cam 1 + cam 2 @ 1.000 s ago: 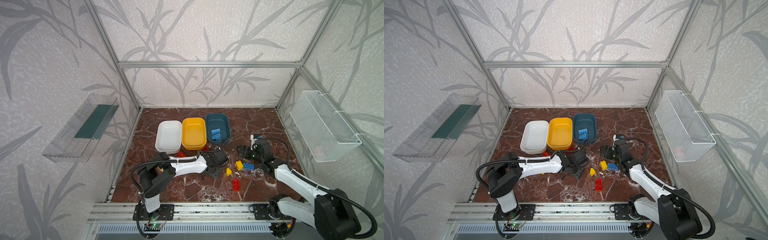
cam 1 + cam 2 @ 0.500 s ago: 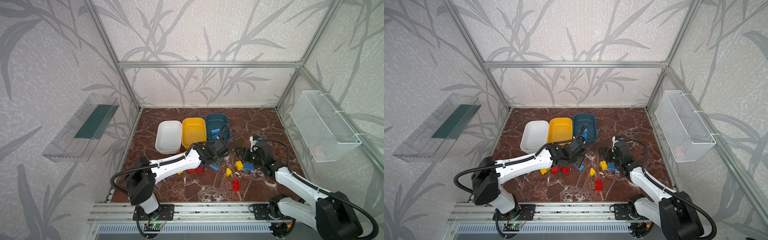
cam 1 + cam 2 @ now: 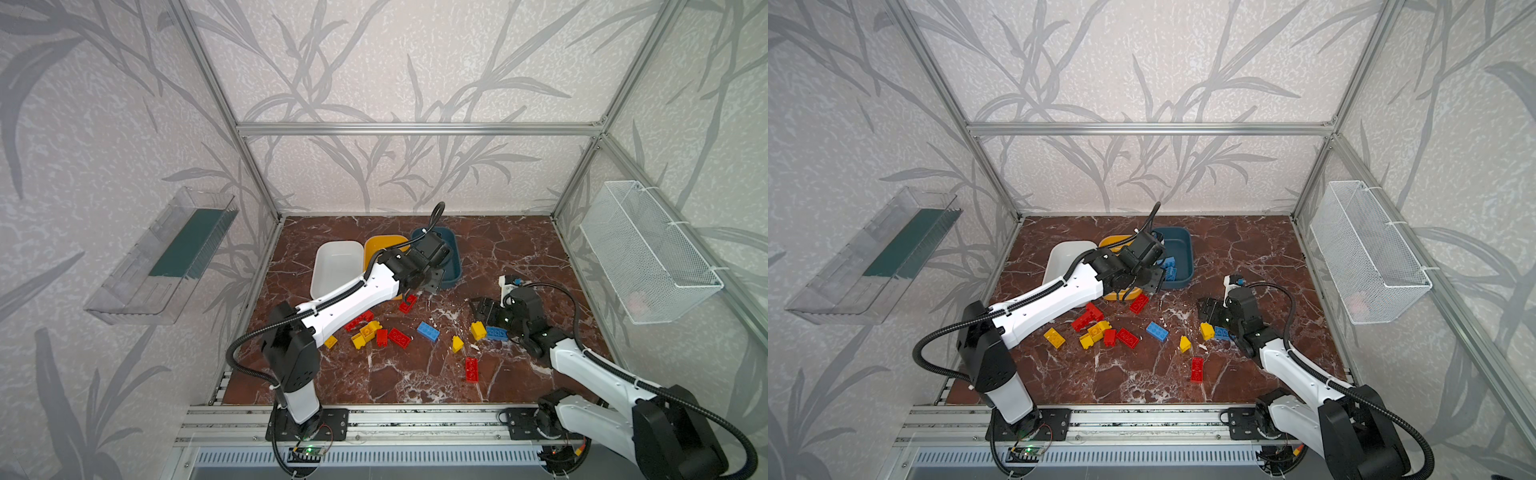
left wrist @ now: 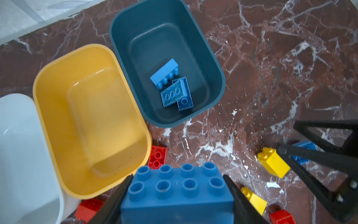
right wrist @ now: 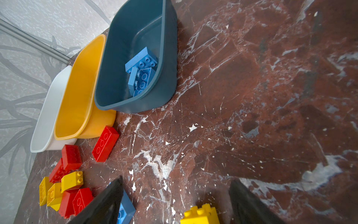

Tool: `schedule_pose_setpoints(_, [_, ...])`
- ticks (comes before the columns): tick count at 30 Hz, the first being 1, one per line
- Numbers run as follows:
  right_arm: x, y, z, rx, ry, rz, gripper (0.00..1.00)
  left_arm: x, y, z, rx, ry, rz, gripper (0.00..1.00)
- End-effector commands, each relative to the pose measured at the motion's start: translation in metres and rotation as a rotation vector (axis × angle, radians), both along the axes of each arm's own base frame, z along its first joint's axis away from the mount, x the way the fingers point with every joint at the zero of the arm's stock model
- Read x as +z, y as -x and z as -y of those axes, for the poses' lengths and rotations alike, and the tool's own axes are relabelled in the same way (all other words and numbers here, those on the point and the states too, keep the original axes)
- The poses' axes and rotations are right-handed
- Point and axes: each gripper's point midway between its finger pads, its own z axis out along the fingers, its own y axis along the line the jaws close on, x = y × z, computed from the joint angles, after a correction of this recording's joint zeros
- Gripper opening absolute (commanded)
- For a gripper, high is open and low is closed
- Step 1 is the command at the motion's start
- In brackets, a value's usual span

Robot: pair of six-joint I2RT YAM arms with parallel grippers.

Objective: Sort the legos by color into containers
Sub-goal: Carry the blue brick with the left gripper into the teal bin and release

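The left arm [image 3: 353, 297] reaches far forward, with the left gripper [image 4: 177, 177] clamped on a blue brick [image 4: 177, 195]. The right arm [image 3: 590, 370] crouches low — right gripper [image 5: 176, 179] spread wide apart.

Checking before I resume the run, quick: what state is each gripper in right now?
Left gripper: closed on a blue brick.
Right gripper: open, holding nothing.

We saw bright, even light, with only soft shadows beneath the arms in both top views. Small glints sat on the yellow tub [image 4: 58, 108]. In the right wrist view the near black fingers [image 5: 108, 201] looked blurred, and the edges stretched.
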Motion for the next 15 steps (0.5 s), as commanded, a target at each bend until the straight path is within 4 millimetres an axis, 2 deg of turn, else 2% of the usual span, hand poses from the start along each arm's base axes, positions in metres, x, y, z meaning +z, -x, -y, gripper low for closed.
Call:
schedule_pose_setpoints(1, [0.012, -0.002, 0.000, -0.008, -0.011, 0.050, 0.87, -0.001, -0.016, 0.002, -0.022, -0.035, -0.018, 0.50])
schedule_pose_setpoints(8, [0.016, -0.001, 0.007, -0.034, 0.007, 0.083, 0.87, -0.008, -0.060, 0.021, -0.021, -0.007, -0.029, 0.50])
schedule_pose_setpoints(15, [0.005, -0.004, 0.005, -0.034, 0.014, 0.053, 0.87, -0.038, -0.095, 0.037, -0.022, 0.007, -0.082, 0.49])
